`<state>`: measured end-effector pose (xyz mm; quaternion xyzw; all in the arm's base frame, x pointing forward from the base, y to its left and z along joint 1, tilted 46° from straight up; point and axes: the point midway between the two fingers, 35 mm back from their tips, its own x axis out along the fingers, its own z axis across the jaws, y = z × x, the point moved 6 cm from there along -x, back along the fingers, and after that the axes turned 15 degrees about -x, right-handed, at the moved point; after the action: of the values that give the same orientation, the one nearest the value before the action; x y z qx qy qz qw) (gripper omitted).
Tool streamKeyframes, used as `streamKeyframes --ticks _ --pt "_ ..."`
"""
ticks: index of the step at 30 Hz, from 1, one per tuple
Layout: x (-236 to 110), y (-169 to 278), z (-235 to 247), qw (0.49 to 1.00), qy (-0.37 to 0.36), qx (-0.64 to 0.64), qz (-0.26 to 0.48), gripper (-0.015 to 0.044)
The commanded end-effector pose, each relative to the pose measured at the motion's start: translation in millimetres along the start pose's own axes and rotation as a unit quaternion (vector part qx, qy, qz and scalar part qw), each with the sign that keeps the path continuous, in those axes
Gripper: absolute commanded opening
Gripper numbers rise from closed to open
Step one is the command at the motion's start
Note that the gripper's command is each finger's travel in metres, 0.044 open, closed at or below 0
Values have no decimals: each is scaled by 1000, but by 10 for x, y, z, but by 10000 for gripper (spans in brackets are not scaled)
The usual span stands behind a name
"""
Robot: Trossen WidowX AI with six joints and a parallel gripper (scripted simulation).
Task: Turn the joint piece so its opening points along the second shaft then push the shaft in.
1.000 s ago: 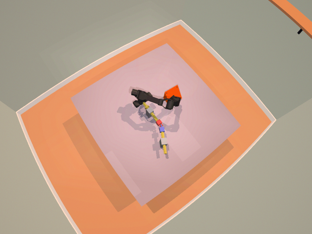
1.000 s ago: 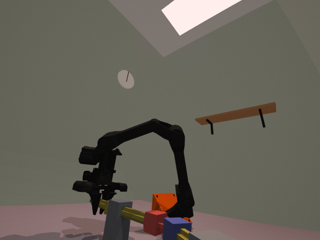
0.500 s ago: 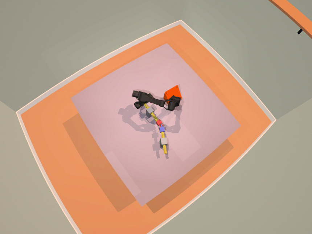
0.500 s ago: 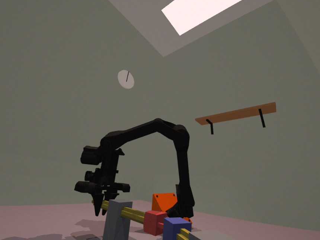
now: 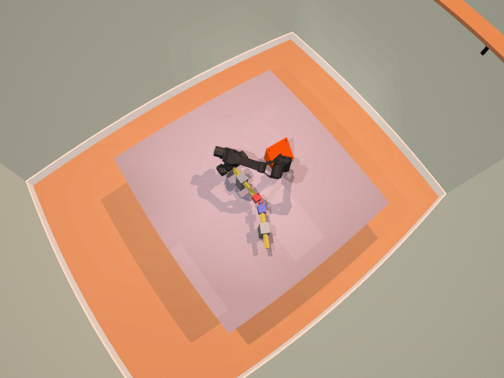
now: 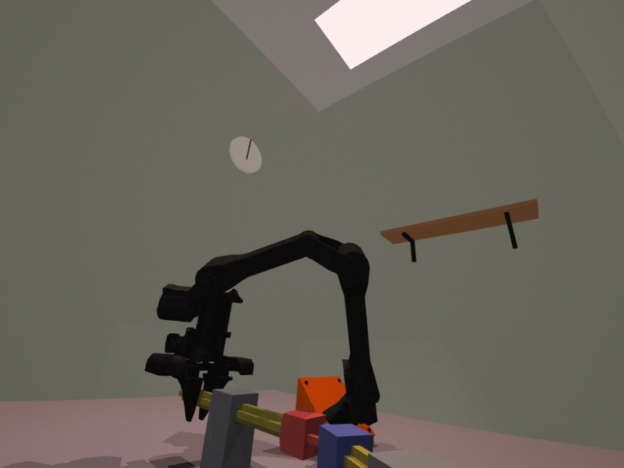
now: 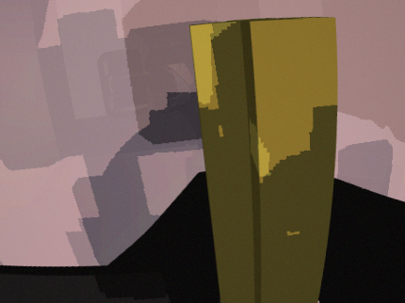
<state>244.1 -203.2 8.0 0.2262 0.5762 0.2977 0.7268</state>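
Second shaft point(image 6: 260, 417): yellow bar running through the grey block point(image 6: 227, 427), its far tail sticking out behind the block.
Shaft tip: at the red joint piece point(image 6: 300, 433); whether fully seated I cannot tell.
Gripper point(image 6: 202, 397): pointing down, clamped narrow on the shaft's tail.
Blue piece point(image 6: 342, 445): just beside the red one, on the fixed shaft point(image 5: 267, 241).
Arm base point(image 6: 320, 391): orange, behind the joint.
Mat point(image 5: 176, 151): pink, under everything.
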Motion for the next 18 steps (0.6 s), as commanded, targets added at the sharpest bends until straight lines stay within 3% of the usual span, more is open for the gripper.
streamKeyframes --ticks 1,13,18 --pt "0 1 1 1000 1 0 0 119" --pt "0 1 1 1000 1 0 0 434" --pt "0 1 1 1000 1 0 0 440"
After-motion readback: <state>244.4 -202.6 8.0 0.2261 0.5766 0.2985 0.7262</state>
